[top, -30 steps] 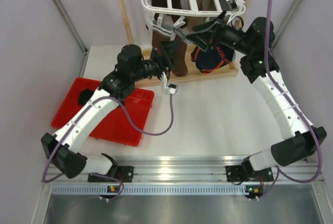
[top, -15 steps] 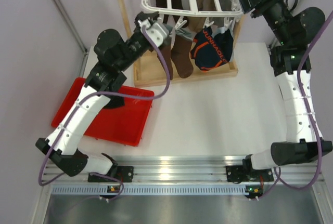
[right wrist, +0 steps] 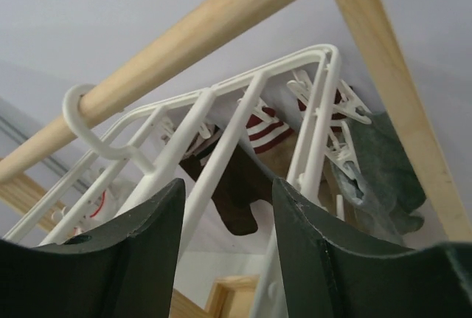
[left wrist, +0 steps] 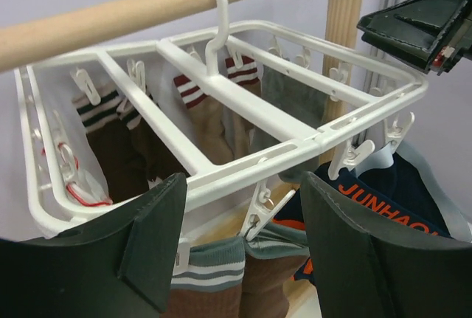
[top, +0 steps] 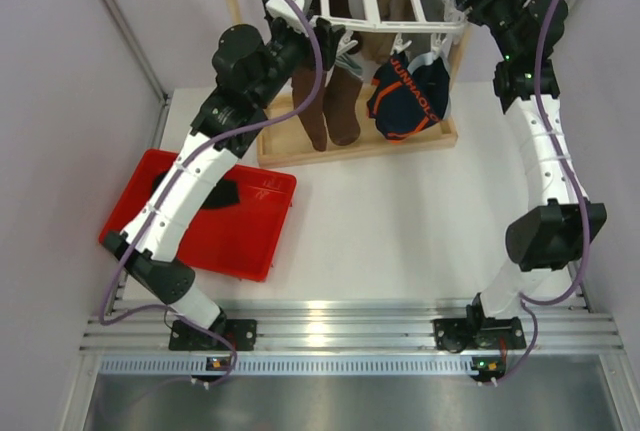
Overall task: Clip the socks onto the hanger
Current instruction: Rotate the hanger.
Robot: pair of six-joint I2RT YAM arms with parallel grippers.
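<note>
White plastic rectangular hanger of parallel bars is hanging by its hook from the light wooden rod of a post frame, above the back of the white surface. Dark brown socks with striped cuffs are dangling from its clips, two at the near rail and more along the far side, next to a grey sock. A navy fabric with orange trim is hanging at the right corner. A small dark piece, probably a remaining black sock, is lying in the red plastic tray on the surface; the left arm is partly hiding it, so its long axis cannot be told.

Left tool is hovering level with the near rail, fingers spread wide and gripping nothing. The rail is running crosswise just ahead, and a white clip is hanging between the fingers. Right tool is hovering just beside the hanger's right end, likewise spread and empty.

Judged from this, the loose sock is lying below and left of both tools, well apart from them. The left arm is the nearer one, and a descent to the tray is needed before further clipping.
</note>
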